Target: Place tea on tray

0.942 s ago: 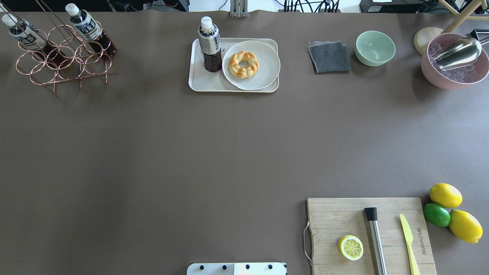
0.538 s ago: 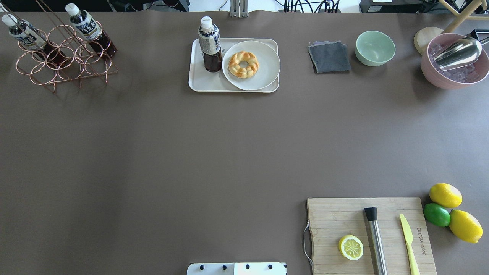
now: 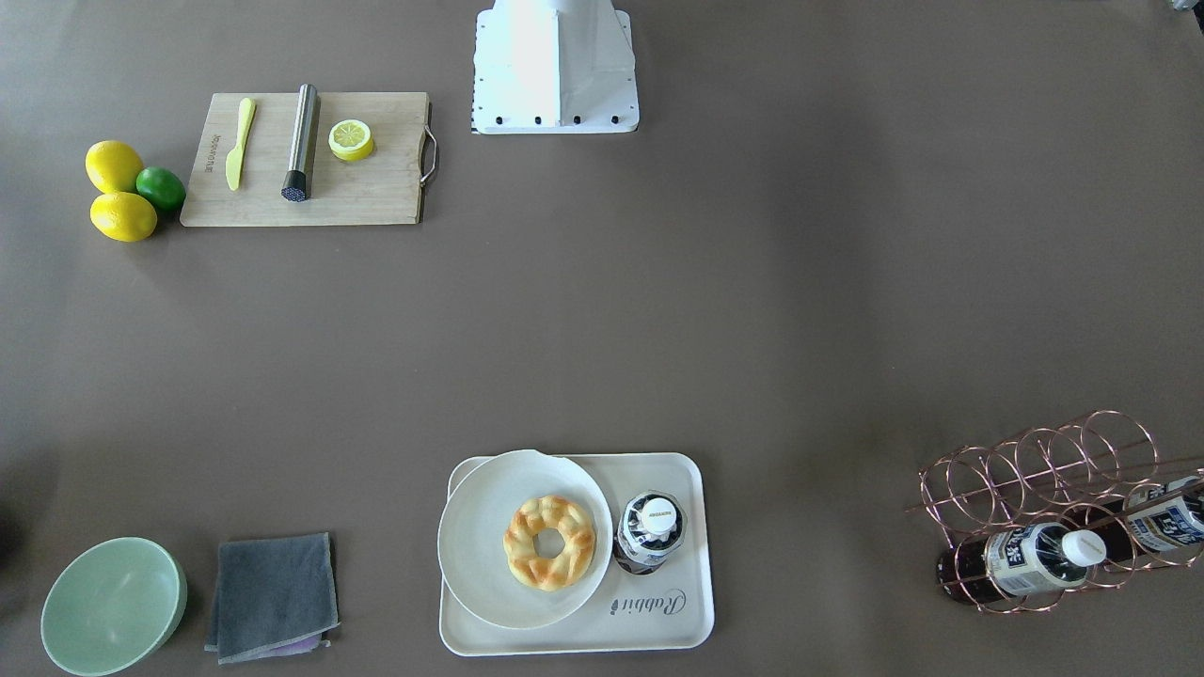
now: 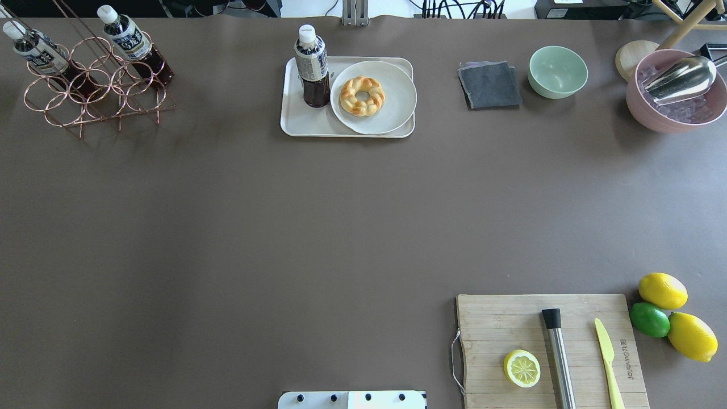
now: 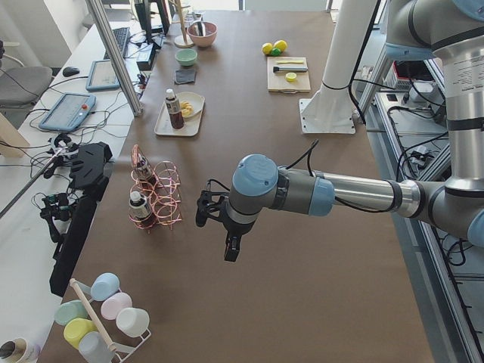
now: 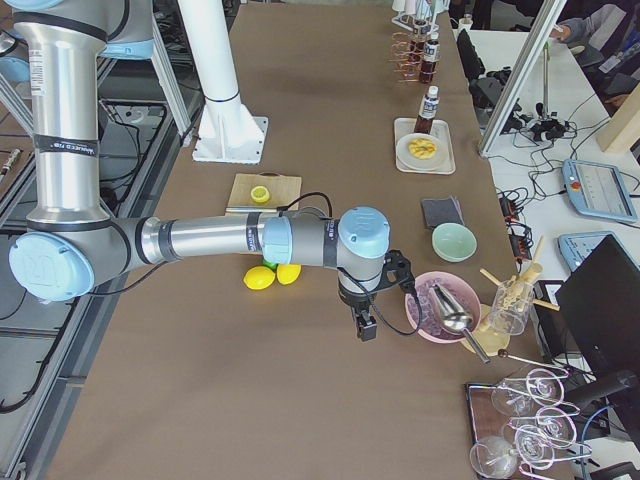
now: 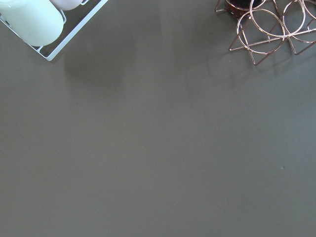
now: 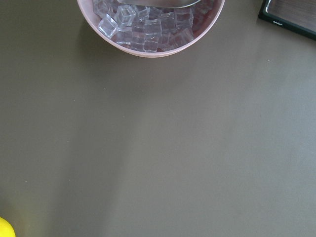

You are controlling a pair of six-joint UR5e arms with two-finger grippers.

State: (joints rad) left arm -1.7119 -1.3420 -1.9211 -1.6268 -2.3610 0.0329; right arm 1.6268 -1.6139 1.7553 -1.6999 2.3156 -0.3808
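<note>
A tea bottle with a white cap stands upright on the left part of the cream tray, beside a round white plate. It also shows in the front-facing view on the tray with "Rabbit" lettering. Two more tea bottles lie in a copper wire rack at the far left. My left gripper hangs over bare table near the rack, far from the tray. My right gripper hangs beside the pink ice bowl. I cannot tell whether either is open or shut.
A plate with a braided doughnut fills the tray's right side. A grey cloth, green bowl and pink ice bowl stand at the far right. A cutting board with lemon half, muddler and knife lies near right.
</note>
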